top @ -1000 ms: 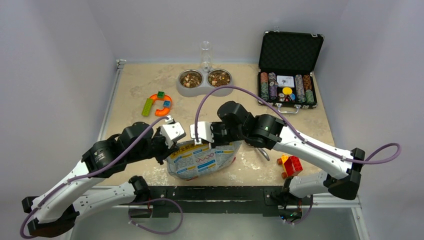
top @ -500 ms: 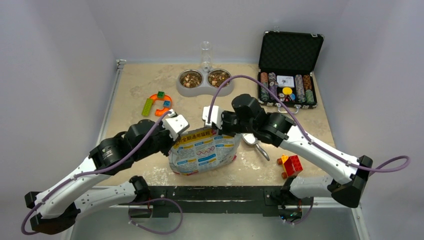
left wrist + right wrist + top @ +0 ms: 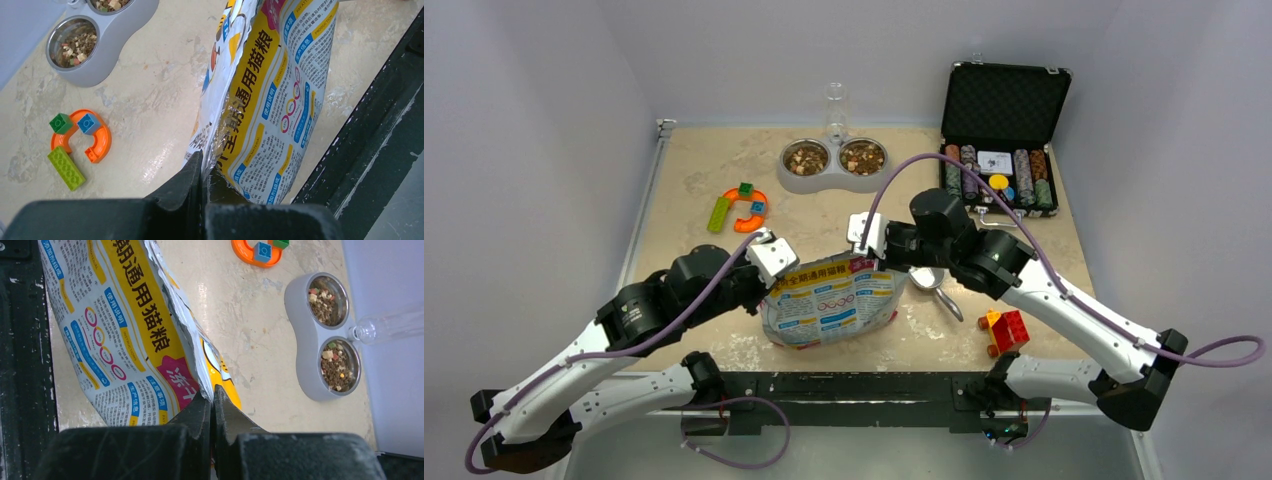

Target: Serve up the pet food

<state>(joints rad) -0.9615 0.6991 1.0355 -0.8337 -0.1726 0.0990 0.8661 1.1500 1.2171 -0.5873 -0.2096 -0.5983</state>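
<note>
The pet food [image 3: 806,158] fills both cups of the grey double bowl [image 3: 834,180] at the back; it also shows in the left wrist view [image 3: 77,42] and the right wrist view [image 3: 339,367]. A printed foil bag [image 3: 829,300] stands upright near the front edge, its top edge stretched between my two grippers. My left gripper [image 3: 771,262] is shut on the bag's top left corner [image 3: 215,150]. My right gripper [image 3: 866,240] is shut on the top right corner [image 3: 207,382]. What is inside the bag is hidden.
A metal scoop [image 3: 932,285] lies right of the bag. An open poker chip case [image 3: 997,165] stands at the back right. An orange ring with toy bricks [image 3: 746,210] lies at the left, red and yellow bricks [image 3: 1006,328] at the front right. A clear bottle [image 3: 835,110] rises behind the bowl.
Both grippers lifted and spread apart, the right one moving right. The bag rose from slumped to upright, its top edge pulled taut.
</note>
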